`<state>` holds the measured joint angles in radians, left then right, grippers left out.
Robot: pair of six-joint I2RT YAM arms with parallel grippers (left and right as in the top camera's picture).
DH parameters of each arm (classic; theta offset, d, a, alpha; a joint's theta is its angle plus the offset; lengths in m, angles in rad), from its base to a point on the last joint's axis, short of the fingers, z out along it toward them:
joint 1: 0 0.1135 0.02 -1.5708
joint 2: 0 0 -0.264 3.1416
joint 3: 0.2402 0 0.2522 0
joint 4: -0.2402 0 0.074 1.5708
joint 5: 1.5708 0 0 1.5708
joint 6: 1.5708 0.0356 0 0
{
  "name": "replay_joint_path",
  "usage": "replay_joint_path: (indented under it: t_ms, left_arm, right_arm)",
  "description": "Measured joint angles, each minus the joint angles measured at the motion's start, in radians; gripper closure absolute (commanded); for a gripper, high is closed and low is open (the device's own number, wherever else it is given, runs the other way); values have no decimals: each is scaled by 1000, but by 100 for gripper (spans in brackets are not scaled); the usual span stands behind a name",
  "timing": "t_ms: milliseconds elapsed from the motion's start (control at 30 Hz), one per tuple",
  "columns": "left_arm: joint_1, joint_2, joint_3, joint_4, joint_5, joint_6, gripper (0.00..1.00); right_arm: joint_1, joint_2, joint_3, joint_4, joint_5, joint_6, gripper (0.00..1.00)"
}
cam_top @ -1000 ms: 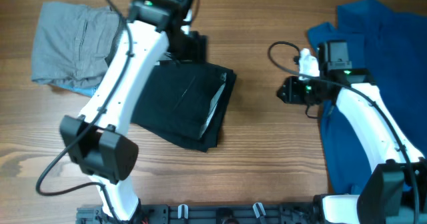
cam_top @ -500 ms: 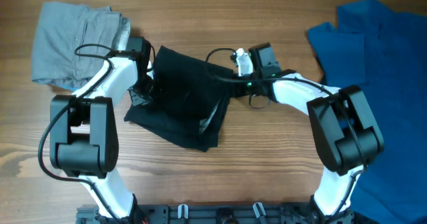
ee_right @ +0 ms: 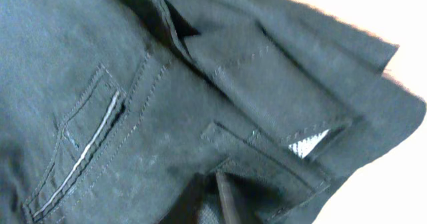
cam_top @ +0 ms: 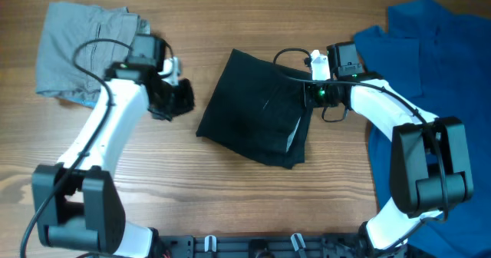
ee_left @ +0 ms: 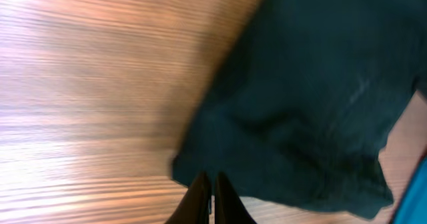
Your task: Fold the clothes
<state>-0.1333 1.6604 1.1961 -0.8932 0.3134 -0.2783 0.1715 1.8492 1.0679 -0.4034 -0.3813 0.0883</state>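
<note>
A folded black garment (cam_top: 257,116) lies mid-table, pocket side up in the right wrist view (ee_right: 133,84). My right gripper (cam_top: 308,95) is at its right edge, and its fingers (ee_right: 217,191) are shut on a fold of the black fabric. My left gripper (cam_top: 184,102) is a little left of the garment and apart from it. Its fingers (ee_left: 209,184) are pressed together with nothing between them, and the dark cloth (ee_left: 313,97) lies just ahead of the tips.
A folded grey garment (cam_top: 88,47) lies at the back left, with a bit of light blue cloth (cam_top: 96,103) under its near edge. A blue garment (cam_top: 430,97) is spread over the right side of the wooden table (cam_top: 230,204).
The black garment has slid to the right with my right gripper holding its edge. My left gripper has let go of it, shut, and drawn back to the left.
</note>
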Motion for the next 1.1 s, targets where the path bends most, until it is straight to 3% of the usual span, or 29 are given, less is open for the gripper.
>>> replay_joint_path:
  t_ms: [100,200,267,333,433,500,600,700,833,933,967,1033,1067,1100]
  left_arm:
    - [-95,11,-177,189,51,-42,96]
    - [-132,40,-375,381,66,-183,96]
    - [-115,44,-411,521,87,-251,96]
    - [-87,73,-423,727,47,-298,88]
    - [-21,114,-444,1028,-14,-326,84]
    - [23,117,-434,1108,-9,-351,82]
    - [78,117,-303,1041,60,-359,77]
    - [101,117,-179,771,239,-284,63]
    - [74,121,-175,439,359,-126,29]
    - [65,122,-175,307,370,-29,15]
    - [63,122,-176,277,374,-11,20]
    - [40,122,-181,279,377,-15,75]
    - [19,122,-186,306,377,-36,96]
    - [-11,122,-190,342,378,-54,96]
  right_arm:
    - [0,0,0,-37,-3,24,96]
    - [0,-27,-1,-123,-11,29,94]
    - [0,-152,-15,-196,-24,14,91]
    - [0,-245,-14,-196,-37,-10,88]
    - [0,-255,-17,-95,-37,-34,86]
    - [0,-241,-24,-22,-23,-35,87]
    - [0,-127,-31,39,103,15,92]
    - [-3,-2,-17,3,209,92,95]
    - [4,26,25,-211,209,148,96]
    - [37,-26,-21,-356,245,179,94]
    - [43,-58,-41,-364,249,180,83]
    - [48,-234,-61,-291,248,155,89]
    - [48,-313,-56,-204,246,139,91]
    - [48,-344,-54,-145,244,127,92]
